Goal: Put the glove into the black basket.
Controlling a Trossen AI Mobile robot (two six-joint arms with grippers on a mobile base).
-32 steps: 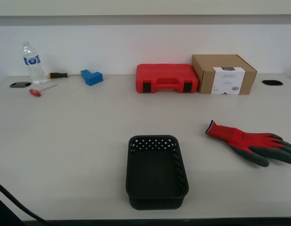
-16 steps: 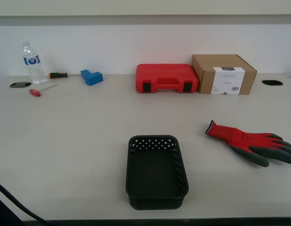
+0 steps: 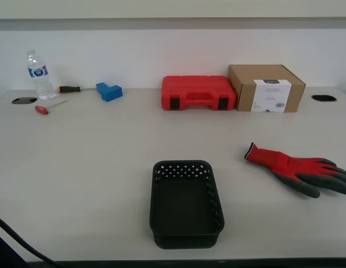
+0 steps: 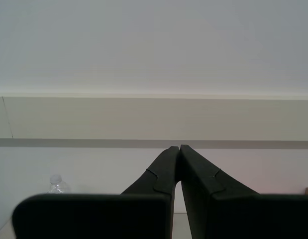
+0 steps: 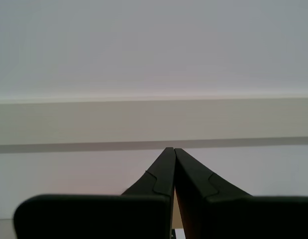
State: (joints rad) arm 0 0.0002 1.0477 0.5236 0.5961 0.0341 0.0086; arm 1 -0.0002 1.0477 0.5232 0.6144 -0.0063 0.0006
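Observation:
The red glove [image 3: 295, 169] with dark grey fingers lies flat on the table at the exterior view's right, cuff toward the middle. The black basket [image 3: 186, 203] stands empty near the table's front edge, well apart from the glove. Neither gripper shows in the exterior view. My first gripper [image 5: 173, 149] is shut on nothing and faces the far wall. My second gripper [image 4: 179, 147] is shut on nothing and also faces the wall, with a bottle cap [image 4: 56, 180] low in its view.
A red tool case [image 3: 198, 92] and a cardboard box [image 3: 266, 87] stand at the back. A water bottle [image 3: 38, 75], two screwdrivers [image 3: 50, 105] and a blue block [image 3: 109, 90] sit at the back on the exterior view's left. A dark cable [image 3: 16, 243] crosses the near corner.

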